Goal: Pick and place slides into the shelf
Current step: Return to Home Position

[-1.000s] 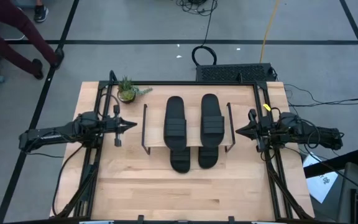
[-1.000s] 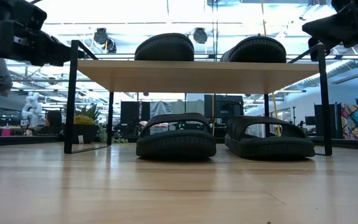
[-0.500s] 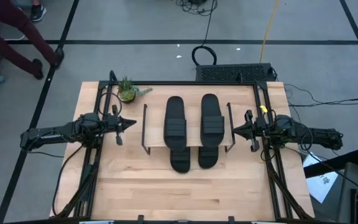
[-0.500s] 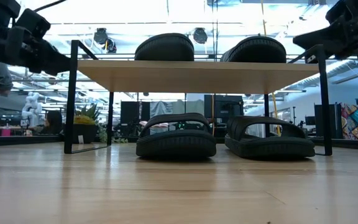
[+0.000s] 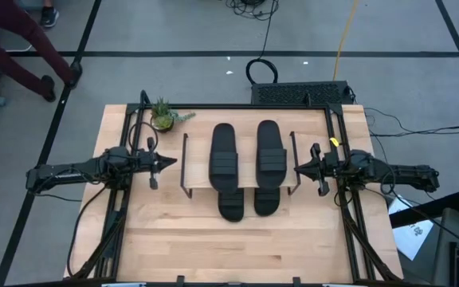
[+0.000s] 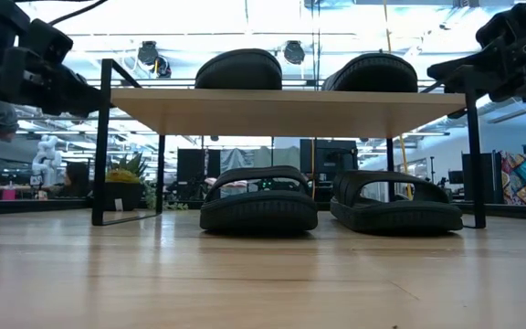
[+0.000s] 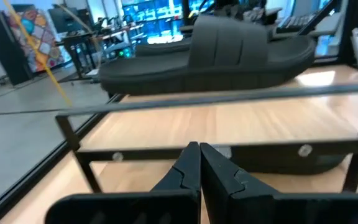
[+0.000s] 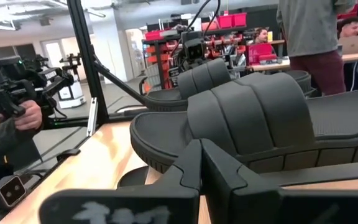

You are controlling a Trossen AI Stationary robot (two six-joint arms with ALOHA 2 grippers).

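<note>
The shelf [image 5: 188,163] stands mid-table on thin black legs, its wooden plank [image 6: 286,110] level. Two black slides [image 5: 224,155] [image 5: 271,153] lie on the plank, and two more [image 6: 258,203] [image 6: 395,203] rest on the table under it, toes poking out toward the near edge. My left gripper [image 5: 174,162] is shut and hovers just left of the shelf's left end rail [image 7: 216,102]. My right gripper [image 5: 296,167] is shut at the shelf's right end, its tips [image 8: 201,158] close before the right top slide [image 8: 253,118]. My right gripper comes level from the table's right with shut fingers, at the shelf's right end rail [image 5: 292,163] and the outer side of the right top slide [image 8: 166,146]. Its own fingers hide the spot, so I cannot tell whether it touches either.
A small potted plant [image 5: 162,117] sits at the table's far left corner. Black frame rails [image 5: 122,215] [image 5: 349,223] run along both table sides under the arms. Bare wood [image 5: 229,247] lies toward the near edge. People stand beyond the table [image 8: 316,31].
My right gripper has moved toward the table's left, up to the shelf's right end. In the low view the shelf and its slides have shifted a little toward the table's left. My left gripper has sunk slightly beside the shelf's left end.
</note>
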